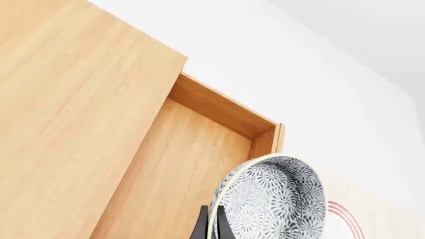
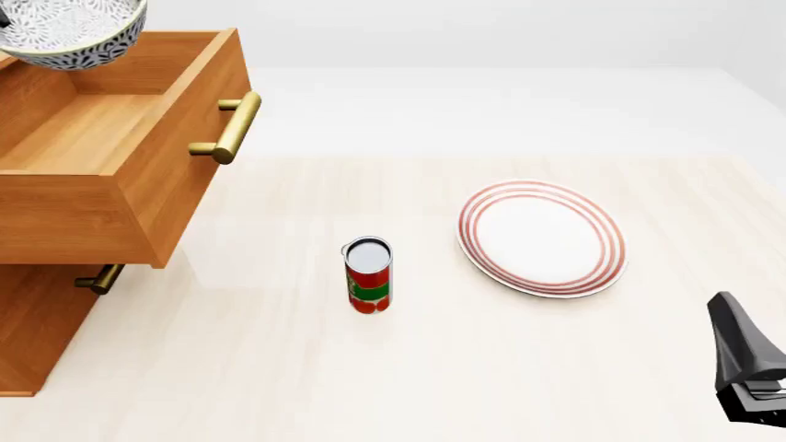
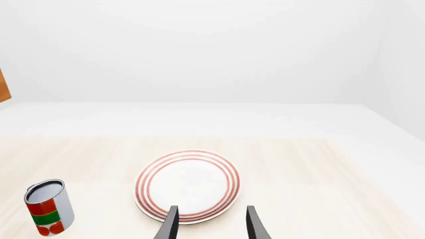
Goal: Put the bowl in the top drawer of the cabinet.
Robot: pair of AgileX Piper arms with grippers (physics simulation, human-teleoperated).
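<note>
The bowl (image 1: 275,199) is clamped by its rim between the closed fingers of the left gripper (image 1: 211,226) and held above the pulled-out top drawer (image 2: 92,138) of the cabinet (image 2: 37,313). The right gripper (image 3: 209,221) is spread apart, empty, near the plate (image 3: 188,185).

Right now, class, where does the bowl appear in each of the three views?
Left wrist: bowl low in the picture, held over the open top drawer.
Front: bowl at the upper left corner, above the drawer.
Right wrist: not in it.
Shared landmark: the red-ringed plate.
</note>
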